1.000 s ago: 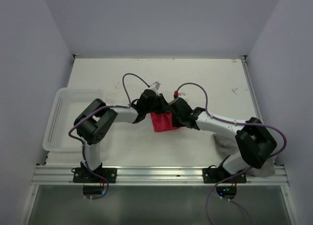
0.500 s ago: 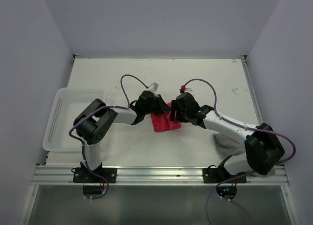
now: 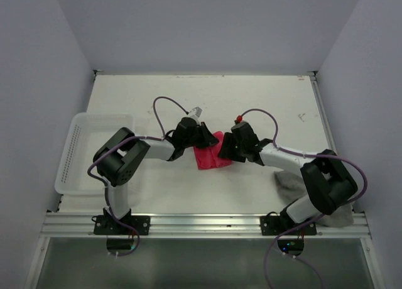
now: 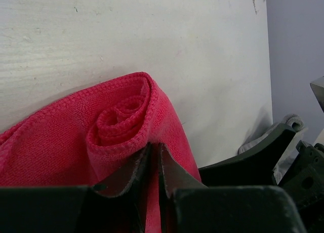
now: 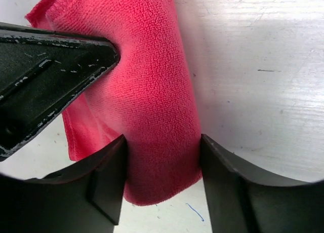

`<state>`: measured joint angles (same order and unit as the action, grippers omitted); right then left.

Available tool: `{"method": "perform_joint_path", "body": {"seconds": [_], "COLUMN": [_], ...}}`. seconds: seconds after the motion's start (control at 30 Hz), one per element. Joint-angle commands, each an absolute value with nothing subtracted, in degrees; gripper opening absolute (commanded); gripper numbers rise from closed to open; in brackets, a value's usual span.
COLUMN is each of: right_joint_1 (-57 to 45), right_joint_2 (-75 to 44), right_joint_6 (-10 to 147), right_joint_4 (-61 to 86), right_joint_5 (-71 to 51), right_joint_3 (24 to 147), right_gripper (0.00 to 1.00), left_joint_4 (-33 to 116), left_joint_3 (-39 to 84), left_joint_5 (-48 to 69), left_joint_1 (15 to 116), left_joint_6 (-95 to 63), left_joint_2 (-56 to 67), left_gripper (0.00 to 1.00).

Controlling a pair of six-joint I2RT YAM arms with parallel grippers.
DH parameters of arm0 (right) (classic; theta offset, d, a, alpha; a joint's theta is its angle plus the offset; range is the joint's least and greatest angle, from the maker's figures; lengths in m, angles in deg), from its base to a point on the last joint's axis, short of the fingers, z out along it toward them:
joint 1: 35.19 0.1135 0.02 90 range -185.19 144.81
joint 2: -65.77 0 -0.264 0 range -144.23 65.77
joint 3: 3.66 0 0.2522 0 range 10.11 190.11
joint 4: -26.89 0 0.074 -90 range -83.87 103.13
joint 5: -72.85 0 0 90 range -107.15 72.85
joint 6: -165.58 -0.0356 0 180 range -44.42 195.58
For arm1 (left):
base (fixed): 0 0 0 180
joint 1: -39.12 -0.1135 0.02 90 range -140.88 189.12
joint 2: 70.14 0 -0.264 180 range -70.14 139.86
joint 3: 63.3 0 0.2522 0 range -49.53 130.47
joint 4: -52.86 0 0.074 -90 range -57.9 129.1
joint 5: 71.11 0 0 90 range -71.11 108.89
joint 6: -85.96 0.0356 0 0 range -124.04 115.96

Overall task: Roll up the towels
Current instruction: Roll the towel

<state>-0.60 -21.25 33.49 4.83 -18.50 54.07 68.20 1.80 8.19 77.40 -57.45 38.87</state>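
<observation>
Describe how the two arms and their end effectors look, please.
The left arm and right arm are white links with bulky black joints; a thin purple cable loops along each. The left end effector and right end effector have scuffed black fingers.

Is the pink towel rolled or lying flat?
Rolled: the pink towel shows a spiral of layers at its end in the left wrist view.
</observation>
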Motion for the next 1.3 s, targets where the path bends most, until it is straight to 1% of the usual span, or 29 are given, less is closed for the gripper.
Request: {"method": "perform_joint_path", "body": {"seconds": [0.0,0.07,0.1,0.2,0.33,0.47,0.5,0.57,0.67,0.8,0.83,1.07,1.27], "right_joint_1": [-1.26,-1.44,-1.26,-1.17,1.45,6.9,8.13,11.56,15.34,20.0,22.01,27.91,29.76], "right_joint_2": [-22.03,-22.2,-22.38,-21.86,-20.63,-21.94,-22.64,-25.26,-29.39,-33.53,-34.59,-42.85,-46.64], "right_joint_6": [32.42,32.69,33.38,34.87,38.57,42.61,43.75,44.72,44.38,43.15,42.8,41.04,39.81], "right_joint_4": [8.55,9.61,9.79,10.14,3.4,-3.21,-4.44,-7.78,-12.09,-16.92,-19.37,-28.26,-30.82], "right_joint_5": [-15.66,-15.05,-14.96,-14.78,-19.69,-28.38,-32.58,-36.82,-45.7,-54.75,-58.77,-68.82,-69.63], "right_joint_3": [52.21,51.85,51.85,52.2,56.67,62.04,63.09,66.34,70.04,74.34,76.62,85.6,89.56], "right_gripper": [0.57,0.51,0.43,0.32,0.24,0.24,0.23,0.22,0.2,0.2,0.21,0.23,0.23], "left_joint_4": [64.23,64.32,64.32,64.15,61.78,60.98,60.11,59.23,58.69,60.09,60.45,64.05,66.69], "left_joint_3": [-0.4,-0.58,-0.49,-0.23,1.26,0.65,0.74,0.74,0.21,-1.8,-2.24,-5.06,-6.82], "left_joint_5": [10.98,10.98,10.98,10.72,10.54,9.14,9.05,9.22,9.48,8.78,8.69,6.5,5.53], "left_joint_1": [76.47,76.38,76.38,76.3,75.77,72.27,71.64,70.5,70.06,70.06,70.06,70.06,70.06], "left_joint_6": [-55.37,-55.46,-55.46,-55.63,-54.84,-54.05,-53.44,-52.82,-52.21,-52.9,-53.0,-55.1,-56.25], "left_joint_2": [37.88,37.79,37.7,37.44,35.86,32.17,30.68,28.66,26.9,26.19,26.19,26.54,24.79], "left_gripper": [0.15,0.15,0.15,0.15,0.15,0.15,0.16,0.16,0.16,0.16,0.16,0.16,0.15]}}
